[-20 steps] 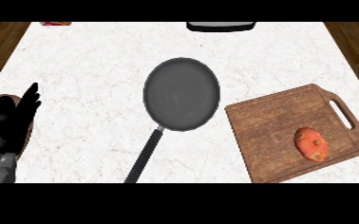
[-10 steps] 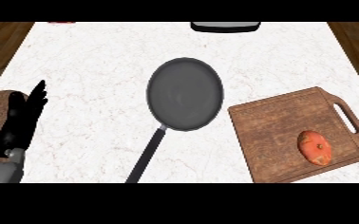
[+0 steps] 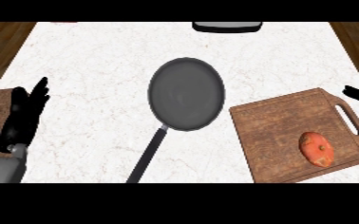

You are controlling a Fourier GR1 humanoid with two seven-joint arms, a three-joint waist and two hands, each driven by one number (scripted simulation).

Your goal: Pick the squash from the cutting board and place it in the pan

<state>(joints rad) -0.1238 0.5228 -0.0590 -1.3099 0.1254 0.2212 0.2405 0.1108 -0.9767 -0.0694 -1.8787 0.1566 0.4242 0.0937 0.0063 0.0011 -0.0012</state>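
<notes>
We are only opening the pick: the squash (image 3: 316,149) is lying untouched on the cutting board (image 3: 280,137) at the table's (image 3: 105,57) right side, and the pan (image 3: 186,94) is sitting bare in the middle, its handle pointing toward us. Our left hand (image 3: 24,114) is resting at the left edge with fingers straight and apart, holding nothing, while of our right hand (image 3: 351,92) only a dark tip is showing at the right edge, so we cannot tell how its fingers stand. Next, we judge, the right hand needs to come in over the board and curl round the squash before carrying it left to the pan.
</notes>
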